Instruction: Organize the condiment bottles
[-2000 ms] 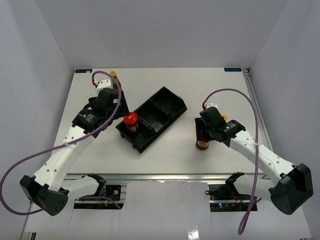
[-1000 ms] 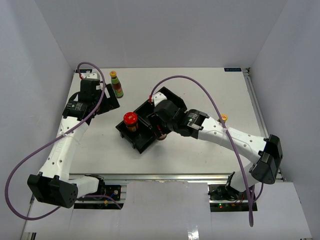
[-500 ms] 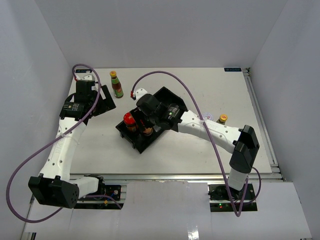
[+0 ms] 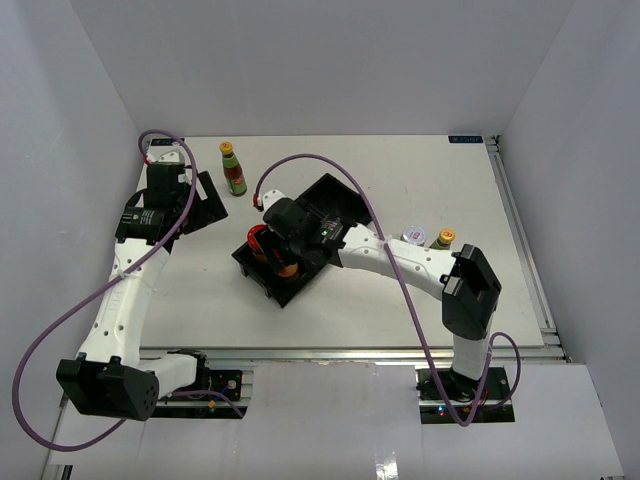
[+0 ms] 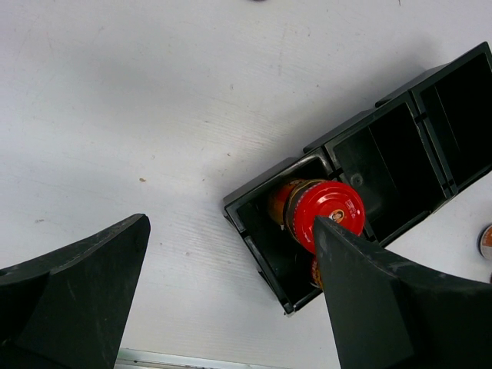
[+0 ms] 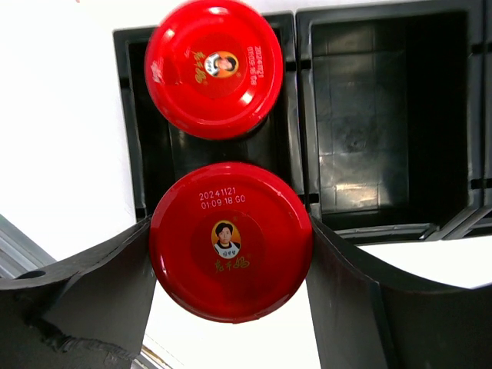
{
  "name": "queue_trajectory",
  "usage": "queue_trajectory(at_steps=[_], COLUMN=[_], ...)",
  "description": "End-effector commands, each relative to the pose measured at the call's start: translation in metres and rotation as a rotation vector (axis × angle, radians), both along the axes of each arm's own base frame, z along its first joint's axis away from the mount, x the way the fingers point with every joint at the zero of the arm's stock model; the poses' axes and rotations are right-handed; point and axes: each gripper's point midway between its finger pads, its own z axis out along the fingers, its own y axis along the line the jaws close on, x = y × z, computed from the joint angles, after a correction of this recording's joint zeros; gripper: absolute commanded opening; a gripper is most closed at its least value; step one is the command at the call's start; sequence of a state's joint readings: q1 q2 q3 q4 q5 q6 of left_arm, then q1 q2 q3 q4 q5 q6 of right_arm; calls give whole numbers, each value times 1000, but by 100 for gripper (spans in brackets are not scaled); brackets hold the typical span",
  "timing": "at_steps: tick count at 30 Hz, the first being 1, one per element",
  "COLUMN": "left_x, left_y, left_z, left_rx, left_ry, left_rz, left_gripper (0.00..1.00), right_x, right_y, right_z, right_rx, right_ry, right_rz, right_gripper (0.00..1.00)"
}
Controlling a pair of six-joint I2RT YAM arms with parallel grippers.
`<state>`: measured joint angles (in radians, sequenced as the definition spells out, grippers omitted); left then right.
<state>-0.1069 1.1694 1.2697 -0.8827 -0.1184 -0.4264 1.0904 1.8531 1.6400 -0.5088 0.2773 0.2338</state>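
My right gripper (image 6: 231, 231) is shut on a red-lidded brown jar (image 6: 231, 242) and holds it at the near end of the black tray's (image 6: 296, 77) left compartment. A second red-lidded jar (image 6: 214, 68) stands in that same compartment just beyond it. In the top view the right gripper (image 4: 285, 250) is over the tray (image 4: 335, 195). My left gripper (image 4: 190, 200) is open and empty, left of the tray. One yellow-capped bottle (image 4: 233, 168) stands at the back left. A white-lidded jar (image 4: 413, 236) and the other yellow-capped bottle (image 4: 443, 239) stand right of the tray.
The tray's compartment (image 6: 384, 115) to the right of the jars holds nothing. In the left wrist view the tray's corner (image 5: 261, 184) and a red lid (image 5: 327, 215) lie between my open fingers (image 5: 77, 300). The table's metal rail (image 4: 520, 230) runs along the right.
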Motion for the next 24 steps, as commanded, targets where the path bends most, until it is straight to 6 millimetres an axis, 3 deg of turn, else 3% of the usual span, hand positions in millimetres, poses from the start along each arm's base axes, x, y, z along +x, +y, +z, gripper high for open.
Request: queue_trajectory(at_steps=[1, 14, 16, 20, 22, 24], left_x=[0, 1, 1, 1, 1, 1], left_y=[2, 1, 2, 2, 2, 2], left_z=[12, 8, 7, 5, 5, 6], left_rx=[-4, -11, -9, -6, -6, -8], left_ry=[-44, -38, -36, -36, -36, -37], left_rz=[-1, -4, -1, 1, 1, 0], left_gripper=[98, 98, 98, 98, 98, 98], right_x=[8, 15, 15, 14, 15, 16], right_y=[22, 25, 25, 23, 21, 18], right_z=[36, 3, 0, 1, 3, 6], right_rx=[150, 134, 132, 136, 136, 127], right_ry=[-67, -73, -72, -79, -84, -92], right_rz=[-9, -32, -32, -32, -38, -44], right_gripper=[8, 11, 24, 65, 75, 79])
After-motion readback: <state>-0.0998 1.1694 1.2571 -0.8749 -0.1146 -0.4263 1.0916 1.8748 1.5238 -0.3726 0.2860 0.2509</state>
